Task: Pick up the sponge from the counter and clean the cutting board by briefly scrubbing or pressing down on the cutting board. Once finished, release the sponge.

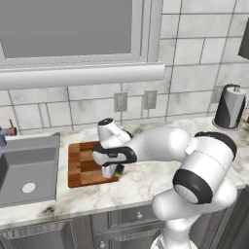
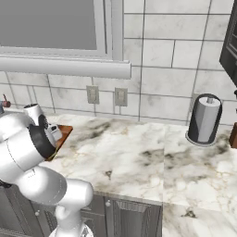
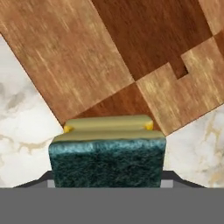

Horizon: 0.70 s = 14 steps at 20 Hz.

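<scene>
The checkered wooden cutting board lies on the white marble counter just right of the sink. My gripper hangs over the board's near right corner, shut on the sponge. In the hand view the sponge sits between the jaws, dark green face toward the camera and yellow body behind it. It is close above the cutting board, at the corner where wood meets the counter. In the right base view my arm hides all of the board except one corner.
A grey sink basin lies left of the board. A dark paper towel roll stands at the back right of the counter, also seen as the paper towel roll. Two outlets sit on the tiled wall behind.
</scene>
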Motion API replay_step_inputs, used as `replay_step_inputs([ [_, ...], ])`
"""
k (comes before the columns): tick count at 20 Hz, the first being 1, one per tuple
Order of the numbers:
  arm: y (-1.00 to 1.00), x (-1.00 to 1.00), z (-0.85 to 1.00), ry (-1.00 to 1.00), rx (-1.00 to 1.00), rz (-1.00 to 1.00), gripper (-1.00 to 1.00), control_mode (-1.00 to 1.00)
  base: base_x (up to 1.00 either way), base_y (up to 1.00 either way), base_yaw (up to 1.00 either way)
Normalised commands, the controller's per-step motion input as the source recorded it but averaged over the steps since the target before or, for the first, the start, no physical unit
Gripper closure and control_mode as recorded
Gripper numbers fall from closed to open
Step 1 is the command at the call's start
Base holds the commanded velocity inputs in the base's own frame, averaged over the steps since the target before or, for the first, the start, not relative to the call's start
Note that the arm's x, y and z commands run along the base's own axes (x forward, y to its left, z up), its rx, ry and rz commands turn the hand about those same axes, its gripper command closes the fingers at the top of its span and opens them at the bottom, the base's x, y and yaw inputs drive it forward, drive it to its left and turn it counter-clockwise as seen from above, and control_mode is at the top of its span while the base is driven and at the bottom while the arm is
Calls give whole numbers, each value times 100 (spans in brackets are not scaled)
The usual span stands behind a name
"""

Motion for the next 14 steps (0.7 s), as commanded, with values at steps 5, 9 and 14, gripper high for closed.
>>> replay_step_inputs([
  [5, 7, 9, -15, 0, 0, 23, 100, -100, 0, 0, 0],
  [9, 9, 22, -20, 0, 0, 20, 100, -100, 0, 0, 0],
  [14, 11, 26, -21, 0, 0, 18, 100, -100, 0, 0, 0],
])
